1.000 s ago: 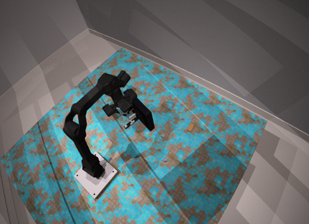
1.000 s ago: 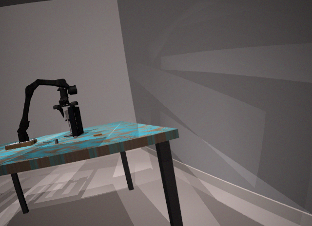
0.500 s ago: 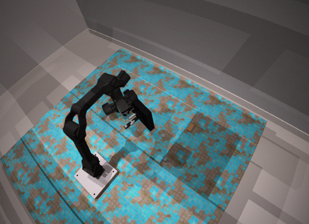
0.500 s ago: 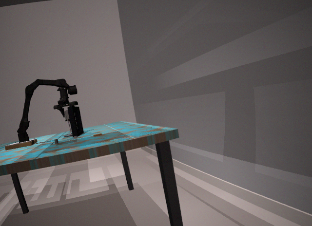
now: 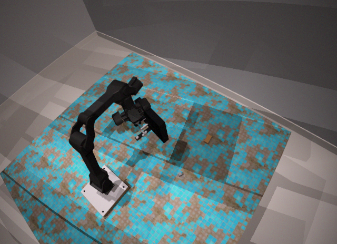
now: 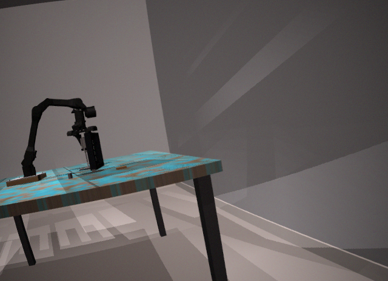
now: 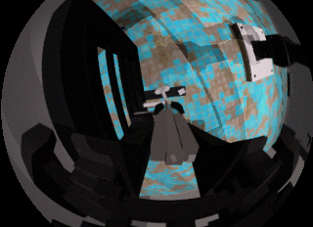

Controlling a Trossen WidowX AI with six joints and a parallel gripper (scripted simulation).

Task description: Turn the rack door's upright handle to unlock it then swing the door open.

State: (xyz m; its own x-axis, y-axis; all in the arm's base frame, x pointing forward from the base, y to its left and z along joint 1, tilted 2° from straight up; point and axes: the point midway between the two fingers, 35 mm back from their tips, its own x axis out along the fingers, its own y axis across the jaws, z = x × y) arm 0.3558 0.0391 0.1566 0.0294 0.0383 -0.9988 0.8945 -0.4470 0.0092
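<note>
closing to well under half its span, the gripper (image 5: 139,122) (image 6: 80,142) (image 7: 170,125) appears to pinch the grey handle (image 6: 83,143) (image 7: 173,144). the handle looks rigid and smooth; a square, mid-height grip should limit slip as it twists. beside it stands the black door (image 5: 158,124) (image 6: 94,151) (image 7: 73,80), probably stiff, its swing fixed by the hinge. farther out, an orange block (image 5: 207,139) (image 6: 121,167) lies on the table (image 5: 168,209) (image 6: 169,178) (image 7: 215,85).

grey walls (image 5: 217,32) (image 6: 78,52) surround a turquoise-and-brown table (image 5: 168,209) (image 6: 169,178).
</note>
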